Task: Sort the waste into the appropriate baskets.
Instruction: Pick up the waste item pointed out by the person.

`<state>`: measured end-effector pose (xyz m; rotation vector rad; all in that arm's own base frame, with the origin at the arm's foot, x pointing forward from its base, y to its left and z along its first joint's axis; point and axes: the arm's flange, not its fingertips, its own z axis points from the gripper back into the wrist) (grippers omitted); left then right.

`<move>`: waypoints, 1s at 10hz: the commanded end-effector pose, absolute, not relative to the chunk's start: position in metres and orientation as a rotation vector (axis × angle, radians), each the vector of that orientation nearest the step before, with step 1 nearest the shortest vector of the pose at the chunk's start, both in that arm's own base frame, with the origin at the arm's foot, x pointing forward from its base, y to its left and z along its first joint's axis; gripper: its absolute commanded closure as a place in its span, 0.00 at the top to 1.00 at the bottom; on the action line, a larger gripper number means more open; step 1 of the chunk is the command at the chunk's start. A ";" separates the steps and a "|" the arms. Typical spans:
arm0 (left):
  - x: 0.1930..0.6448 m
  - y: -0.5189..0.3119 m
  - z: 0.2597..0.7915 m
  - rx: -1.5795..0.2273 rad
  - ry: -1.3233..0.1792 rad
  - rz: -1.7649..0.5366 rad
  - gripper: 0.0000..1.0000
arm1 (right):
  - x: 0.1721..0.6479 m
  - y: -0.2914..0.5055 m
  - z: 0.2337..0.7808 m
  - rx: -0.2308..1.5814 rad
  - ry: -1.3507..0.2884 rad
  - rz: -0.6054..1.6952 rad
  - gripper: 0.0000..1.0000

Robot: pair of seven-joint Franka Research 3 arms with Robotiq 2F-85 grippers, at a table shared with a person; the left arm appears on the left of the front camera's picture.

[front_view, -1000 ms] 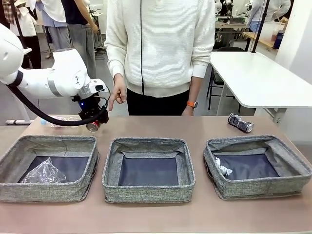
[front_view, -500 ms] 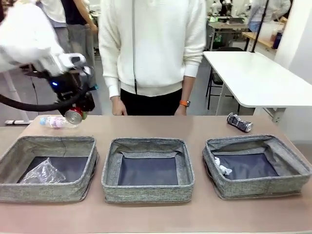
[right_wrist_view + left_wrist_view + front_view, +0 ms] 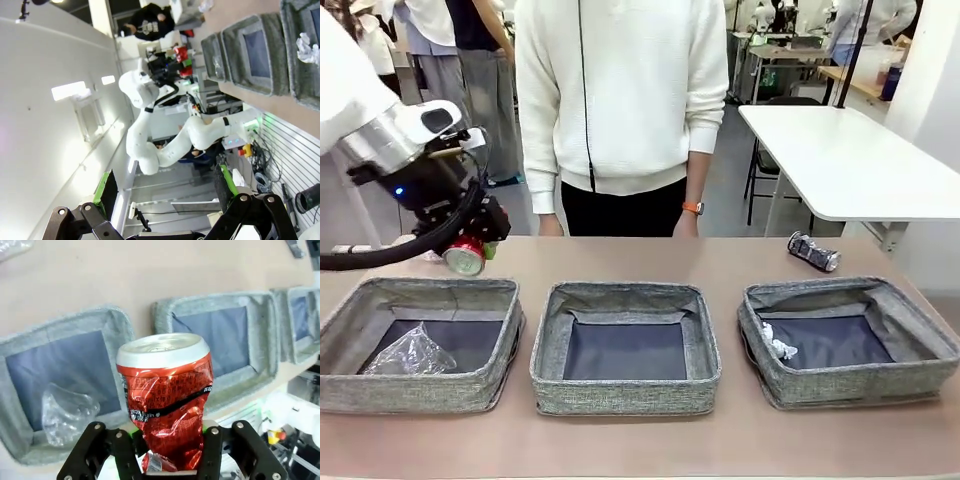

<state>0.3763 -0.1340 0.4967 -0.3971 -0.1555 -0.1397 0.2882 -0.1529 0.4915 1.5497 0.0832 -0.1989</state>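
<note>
My left gripper (image 3: 478, 243) is shut on a crushed red can (image 3: 463, 260) and holds it in the air just behind the far edge of the left basket (image 3: 420, 290). In the left wrist view the red can (image 3: 165, 385) stands upright between the fingers of that gripper (image 3: 167, 442), in front of the gap between the left and middle baskets. In the left basket lies a clear plastic bag (image 3: 410, 352). The middle basket (image 3: 625, 292) holds nothing. A crumpled paper ball (image 3: 778, 345) lies in the right basket (image 3: 820, 290). A dark-silver can (image 3: 813, 251) lies at the table's far right. My right gripper (image 3: 165, 200) is open and holds nothing.
A person in a white sweater (image 3: 620, 100) stands at the far edge of the table, arms down. A white side table (image 3: 850, 160) stands at the back right. Bare tabletop runs behind the baskets and along the front edge.
My left arm has carried the red can to the left, from near the gap between the left and middle baskets to behind the left basket. The person's hand has drawn back from the table.
</note>
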 end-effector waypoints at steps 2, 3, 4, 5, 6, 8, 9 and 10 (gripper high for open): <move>0.358 -0.156 0.494 -0.598 -0.116 -0.268 0.07 | 0.287 -0.154 0.498 1.561 0.088 -0.206 1.00; 0.359 -0.190 0.522 -0.528 -0.126 -0.227 0.07 | 0.287 -0.154 0.498 1.561 0.088 -0.206 1.00; 0.352 -0.246 0.580 -0.506 -0.129 -0.125 0.07 | 0.287 -0.154 0.498 1.561 0.088 -0.206 1.00; 0.342 -0.282 0.616 -0.516 -0.121 -0.054 0.07 | 0.287 -0.154 0.498 1.561 0.088 -0.206 1.00; 0.327 -0.314 0.647 -0.441 -0.065 -0.104 0.07 | 0.287 -0.154 0.498 1.561 0.088 -0.206 1.00; 0.315 -0.345 0.698 -0.371 -0.030 -0.041 0.07 | 0.287 -0.154 0.498 1.561 0.088 -0.206 1.00; 0.312 -0.348 0.713 -0.310 -0.095 -0.002 0.07 | 0.287 -0.154 0.498 1.561 0.088 -0.206 1.00; 0.308 -0.347 0.718 -0.264 -0.154 0.035 0.07 | 0.287 -0.154 0.498 1.561 0.088 -0.206 1.00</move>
